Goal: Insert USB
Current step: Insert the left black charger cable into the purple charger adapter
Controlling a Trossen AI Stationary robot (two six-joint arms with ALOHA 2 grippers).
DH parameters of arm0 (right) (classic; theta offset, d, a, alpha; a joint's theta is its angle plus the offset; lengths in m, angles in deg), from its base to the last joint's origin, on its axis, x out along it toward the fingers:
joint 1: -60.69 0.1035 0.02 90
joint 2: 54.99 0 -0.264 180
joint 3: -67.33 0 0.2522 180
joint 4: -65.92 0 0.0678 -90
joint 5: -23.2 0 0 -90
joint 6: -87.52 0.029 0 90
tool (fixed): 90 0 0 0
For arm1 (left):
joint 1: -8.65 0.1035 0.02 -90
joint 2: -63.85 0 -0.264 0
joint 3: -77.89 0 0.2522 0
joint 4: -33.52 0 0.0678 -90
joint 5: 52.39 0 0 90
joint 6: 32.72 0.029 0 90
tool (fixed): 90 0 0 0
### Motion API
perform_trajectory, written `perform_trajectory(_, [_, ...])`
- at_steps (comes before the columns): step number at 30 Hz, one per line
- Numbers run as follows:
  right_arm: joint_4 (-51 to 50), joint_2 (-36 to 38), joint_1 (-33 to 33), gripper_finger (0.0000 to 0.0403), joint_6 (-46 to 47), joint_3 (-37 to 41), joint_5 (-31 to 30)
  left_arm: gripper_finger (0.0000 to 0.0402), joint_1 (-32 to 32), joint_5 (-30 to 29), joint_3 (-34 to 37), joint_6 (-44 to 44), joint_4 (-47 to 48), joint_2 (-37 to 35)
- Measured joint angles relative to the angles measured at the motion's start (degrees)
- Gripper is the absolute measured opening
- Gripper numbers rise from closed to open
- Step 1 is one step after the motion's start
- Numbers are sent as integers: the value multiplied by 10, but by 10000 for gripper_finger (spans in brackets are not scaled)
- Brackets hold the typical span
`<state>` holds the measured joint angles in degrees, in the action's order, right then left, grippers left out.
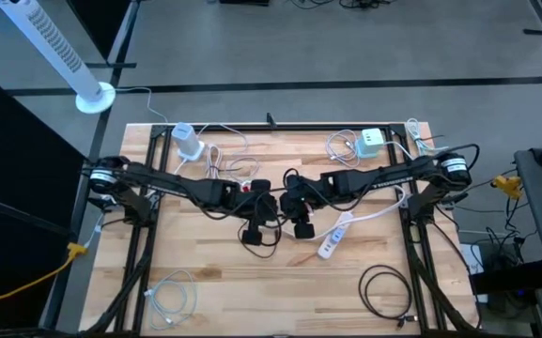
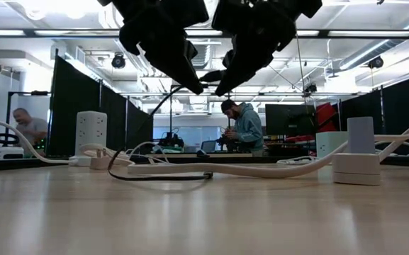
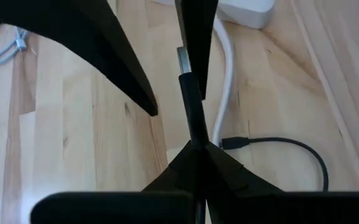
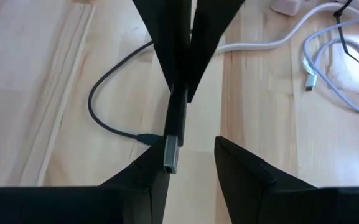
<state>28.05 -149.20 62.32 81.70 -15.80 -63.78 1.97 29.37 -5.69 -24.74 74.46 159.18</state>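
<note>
Handover step: left hand (image 3: 195,146) pinching USB plug (image 4: 174,130) above tabletop (image 1: 252,282); right hand (image 4: 191,163) spread around its tip. Next: close, align with strip (image 1: 334,237).

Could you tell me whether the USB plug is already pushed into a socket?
No, in the right wrist view the USB plug hangs free above the table, its metal end bare, held by the left gripper.

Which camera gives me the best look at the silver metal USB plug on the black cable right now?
Right wrist view: the silver metal USB plug hangs from the shut left gripper, between the right gripper's open fingers. Left wrist view shows the plug partly hidden by a right finger. In the high and low views it cannot be made out.
</note>
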Motion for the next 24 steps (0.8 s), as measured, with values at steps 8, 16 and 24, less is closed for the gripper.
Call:
perform_trajectory(8, [7,19,2,92,6,-13,0,0,1,-3,16,-22,4,0])
perform_trajectory(16, [28,6,2,100,31,-13,-1,0,1,-4,21,-27,-12,0])
perform_trajectory(24, [25,3,3,9,29,-12,-1,0,0,-19,22,-28,-10,-2])
